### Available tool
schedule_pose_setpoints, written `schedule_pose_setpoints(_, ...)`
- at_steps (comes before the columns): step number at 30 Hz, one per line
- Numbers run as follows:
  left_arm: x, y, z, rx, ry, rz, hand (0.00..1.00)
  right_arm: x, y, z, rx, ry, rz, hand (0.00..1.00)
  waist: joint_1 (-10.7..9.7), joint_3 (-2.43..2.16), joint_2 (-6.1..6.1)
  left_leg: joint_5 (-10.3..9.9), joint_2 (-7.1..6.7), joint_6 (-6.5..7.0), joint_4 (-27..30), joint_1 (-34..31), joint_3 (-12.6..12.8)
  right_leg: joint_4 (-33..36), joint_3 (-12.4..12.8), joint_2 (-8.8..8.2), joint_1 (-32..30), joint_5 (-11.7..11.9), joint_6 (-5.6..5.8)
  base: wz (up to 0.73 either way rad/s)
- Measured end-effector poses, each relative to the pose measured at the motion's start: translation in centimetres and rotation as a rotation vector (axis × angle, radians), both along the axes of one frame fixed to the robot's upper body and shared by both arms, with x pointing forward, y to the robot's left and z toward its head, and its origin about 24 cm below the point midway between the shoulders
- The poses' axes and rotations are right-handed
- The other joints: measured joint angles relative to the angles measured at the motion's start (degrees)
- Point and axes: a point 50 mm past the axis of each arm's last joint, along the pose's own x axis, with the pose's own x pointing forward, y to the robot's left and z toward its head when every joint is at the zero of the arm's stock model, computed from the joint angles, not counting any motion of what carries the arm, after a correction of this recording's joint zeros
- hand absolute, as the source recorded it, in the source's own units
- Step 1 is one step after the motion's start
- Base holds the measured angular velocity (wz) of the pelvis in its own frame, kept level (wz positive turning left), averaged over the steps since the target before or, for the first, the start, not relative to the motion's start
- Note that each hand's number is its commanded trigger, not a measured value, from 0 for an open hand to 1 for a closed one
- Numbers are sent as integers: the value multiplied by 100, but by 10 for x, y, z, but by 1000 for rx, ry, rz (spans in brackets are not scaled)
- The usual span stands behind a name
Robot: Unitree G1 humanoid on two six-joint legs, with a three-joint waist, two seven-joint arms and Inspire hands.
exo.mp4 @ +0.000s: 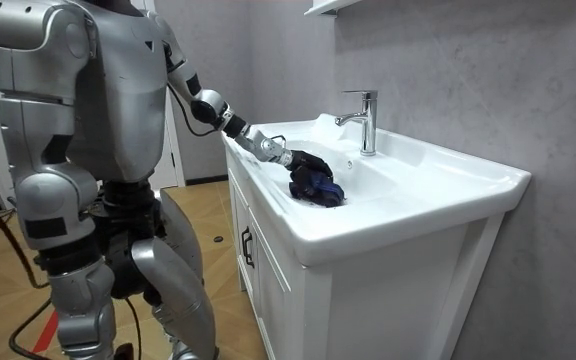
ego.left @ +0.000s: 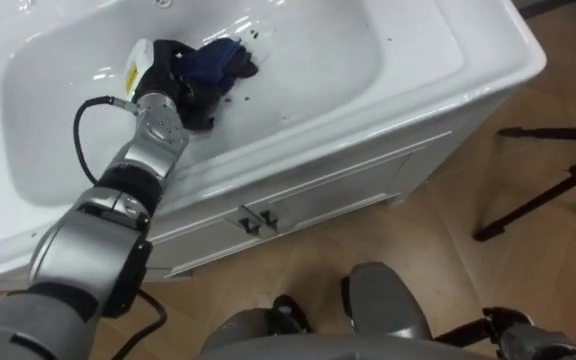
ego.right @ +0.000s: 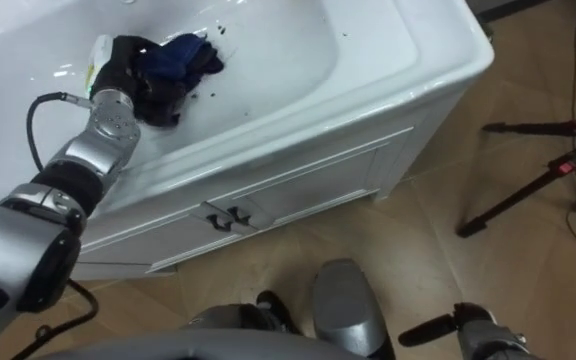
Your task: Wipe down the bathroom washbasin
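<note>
A white basin [ego.left: 308, 60] is set in a white vanity; in the room view its tap [exo.mp4: 366, 120] stands at the back rim. My left arm reaches over the front edge into the bowl. My left hand [ego.left: 173, 75], black, is curled round a bunched dark blue cloth [ego.left: 218, 62] that rests on the basin's inner slope. In the room view the same hand [exo.mp4: 303, 162] and cloth [exo.mp4: 318, 187] sit low in the bowl [exo.mp4: 398, 190]. A few dark specks lie on the white surface beside the cloth. My right hand [ego.left: 513, 322] hangs low at the lower right.
The vanity's two cabinet doors carry small dark handles [ego.left: 258, 220] below the front rim. A black tripod [ego.left: 548, 190] spreads its legs on the wooden floor to the right. I stand close against the vanity's front, beside a grey wall.
</note>
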Motion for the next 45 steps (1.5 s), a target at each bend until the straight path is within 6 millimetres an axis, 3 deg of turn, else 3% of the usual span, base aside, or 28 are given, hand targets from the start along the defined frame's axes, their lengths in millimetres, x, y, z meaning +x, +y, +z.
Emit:
schedule_pose_setpoints(8,3,-7,3,-73,-8,12,100,15,0,3,5,-35,11,0,-104,-4,68,22,-25,12,-24,-48,-25,5,-1,-17,-44,1,4,3)
schedule_pose_setpoints(14,5,-14,5,-127,-22,9,100,16,1,3,18,-46,-14,0,-104,-6,99,40,-56,18,-74,-52,-25,1,-2,-37,-51,-2,10,0)
schedule_pose_setpoints(23,11,-62,20,-243,-102,-130,100,21,0,4,15,-74,-8,0,-149,12,173,37,-39,20,13,-136,0,-8,-17,-39,-92,-8,21,0)
schedule_pose_setpoints(27,11,-64,20,-251,-107,-141,100,23,0,5,17,-91,-4,0,-157,31,241,38,-35,20,8,-130,15,-9,-23,-42,-86,-9,20,0)
schedule_pose_setpoints(45,12,-73,24,-305,-109,-182,100,20,-1,5,15,-90,-3,0,-160,33,243,38,-4,22,-3,-134,98,-27,-89,-56,-61,-12,22,1)
